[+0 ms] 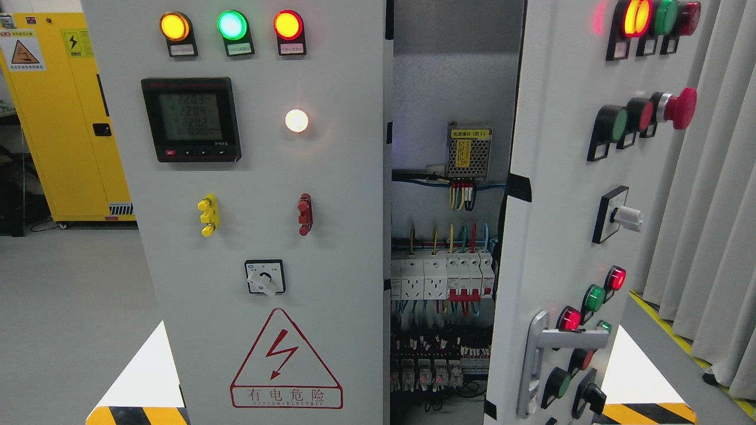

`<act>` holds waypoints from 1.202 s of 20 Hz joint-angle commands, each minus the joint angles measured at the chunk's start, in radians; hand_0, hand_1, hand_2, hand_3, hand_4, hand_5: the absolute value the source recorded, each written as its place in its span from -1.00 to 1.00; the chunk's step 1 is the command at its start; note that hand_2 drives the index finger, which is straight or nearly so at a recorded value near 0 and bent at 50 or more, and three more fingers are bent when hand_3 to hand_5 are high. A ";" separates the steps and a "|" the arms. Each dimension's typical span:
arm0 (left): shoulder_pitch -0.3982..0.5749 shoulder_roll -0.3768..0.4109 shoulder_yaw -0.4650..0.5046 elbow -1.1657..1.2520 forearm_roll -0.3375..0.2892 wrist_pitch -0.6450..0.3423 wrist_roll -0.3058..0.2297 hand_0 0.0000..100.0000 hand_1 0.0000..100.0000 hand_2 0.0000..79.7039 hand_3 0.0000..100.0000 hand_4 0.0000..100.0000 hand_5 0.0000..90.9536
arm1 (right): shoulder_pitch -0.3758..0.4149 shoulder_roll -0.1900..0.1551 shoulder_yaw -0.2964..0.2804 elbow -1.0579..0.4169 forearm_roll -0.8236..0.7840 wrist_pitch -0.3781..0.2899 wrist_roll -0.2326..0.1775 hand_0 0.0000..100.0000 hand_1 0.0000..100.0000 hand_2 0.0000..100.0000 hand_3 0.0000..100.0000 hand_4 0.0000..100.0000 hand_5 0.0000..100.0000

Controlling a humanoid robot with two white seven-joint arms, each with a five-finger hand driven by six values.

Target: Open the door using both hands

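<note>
The right door [567, 212] of the grey cabinet stands swung outward, its silver handle [540, 360] low on the panel; the left door [260, 212] sits flat and closed. Between them the gap shows a power supply [469, 152], a row of breakers [442, 277] and wiring below, probably relays, too dark to make out. A yellow cabinet [59, 112] stands far left, grey curtains [709, 206] right. Neither robot hand appears, so their state cannot be told. The cabinet's top and base are cut off.
</note>
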 commanded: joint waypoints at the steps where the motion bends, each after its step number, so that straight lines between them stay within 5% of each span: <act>1: -0.182 0.099 -0.039 -0.234 0.206 0.138 -0.008 -0.76 0.11 -1.00 -1.00 -1.00 -1.00 | -0.028 -0.002 0.032 0.000 0.000 0.000 0.000 -1.00 0.00 -0.92 -1.00 -1.00 -1.00; 9: -0.488 -0.058 -0.038 -0.202 0.263 0.387 -0.008 -0.76 0.11 -1.00 -1.00 -1.00 -1.00 | -0.030 -0.003 0.032 0.000 -0.001 0.000 0.000 -1.00 0.00 -0.92 -1.00 -1.00 -1.00; 18: -0.765 -0.234 -0.058 0.006 0.261 0.454 -0.005 -0.76 0.11 -1.00 -1.00 -1.00 -1.00 | -0.031 -0.003 0.030 0.000 -0.001 0.000 0.000 -1.00 0.00 -0.92 -1.00 -1.00 -1.00; 24: -0.860 -0.355 -0.068 0.058 0.262 0.523 -0.002 -0.76 0.11 -1.00 -1.00 -1.00 -1.00 | -0.031 -0.003 0.030 0.000 -0.001 0.000 0.000 -1.00 0.00 -0.92 -1.00 -1.00 -1.00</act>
